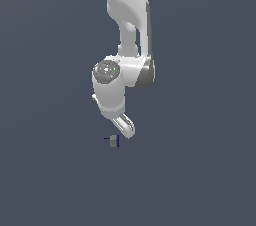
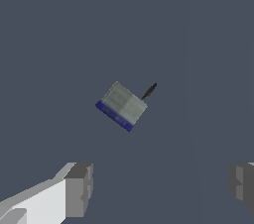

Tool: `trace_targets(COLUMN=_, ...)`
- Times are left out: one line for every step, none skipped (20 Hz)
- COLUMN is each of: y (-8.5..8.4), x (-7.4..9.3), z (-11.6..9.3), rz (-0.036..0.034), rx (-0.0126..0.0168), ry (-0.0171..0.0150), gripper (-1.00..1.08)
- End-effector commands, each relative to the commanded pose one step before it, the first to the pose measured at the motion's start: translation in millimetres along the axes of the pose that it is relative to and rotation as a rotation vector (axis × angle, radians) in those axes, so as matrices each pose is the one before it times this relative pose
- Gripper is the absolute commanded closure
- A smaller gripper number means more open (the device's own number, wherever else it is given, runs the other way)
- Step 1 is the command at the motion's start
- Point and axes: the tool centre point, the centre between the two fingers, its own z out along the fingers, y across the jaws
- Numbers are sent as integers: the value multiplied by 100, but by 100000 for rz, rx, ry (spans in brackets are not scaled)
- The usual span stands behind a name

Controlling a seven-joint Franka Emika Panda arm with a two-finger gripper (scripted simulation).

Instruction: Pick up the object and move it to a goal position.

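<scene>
The object (image 1: 114, 141) is a tiny grey-green block with one dark blue side and a thin dark stub, lying on the flat grey-blue surface. In the wrist view the object (image 2: 122, 105) lies tilted, apart from both fingers. My gripper (image 1: 126, 131) hangs just above it, toward the exterior view's right. In the wrist view my gripper (image 2: 161, 188) is open, its two grey fingertips (image 2: 79, 188) set wide apart with nothing between them. The block is far smaller than the gap.
The white arm (image 1: 127, 35) comes down from the top of the exterior view. A plain grey-blue surface (image 1: 200, 170) fills the rest of both views.
</scene>
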Motion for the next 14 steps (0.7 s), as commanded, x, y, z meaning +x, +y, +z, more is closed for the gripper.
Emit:
trace_targets(y=-202, x=583, z=498, rz=7764, rx=100, ry=-26, gripper=-92)
trace_targets(y=-94, x=218, z=199, rz=3019, rx=34, ry=-4, gripper=-92)
trace_targets(y=-100, x=213, z=200, rz=3011, rx=33, ry=1, gripper=-92)
trace_targets(y=-105, x=208, z=200, rz=3004, rx=32, ry=5, gripper=-92)
trace_targets(y=-110, x=202, z=201, rz=2996, rx=32, ry=9, gripper=-92)
trace_targets(y=-115, x=197, z=202, rz=2989, rx=32, ry=13, gripper=-92)
trace_targets(y=-121, x=191, z=202, rz=2981, rx=32, ry=17, gripper=-92)
trace_targets(y=-125, x=185, z=203, rz=2974, rx=33, ry=21, gripper=-92)
trace_targets(y=-130, x=179, z=203, rz=2966, rx=33, ry=25, gripper=-92)
trace_targets(y=-134, x=173, z=204, rz=2958, rx=35, ry=29, gripper=-92)
trace_targets(y=-138, x=167, z=205, rz=2950, rx=36, ry=32, gripper=-92)
trace_targets(y=-140, x=158, z=203, rz=2907, rx=37, ry=35, gripper=-92)
trace_targets(y=-137, x=145, z=194, rz=2769, rx=37, ry=37, gripper=-92)
trace_targets(y=-132, x=132, z=184, rz=2614, rx=36, ry=37, gripper=-92)
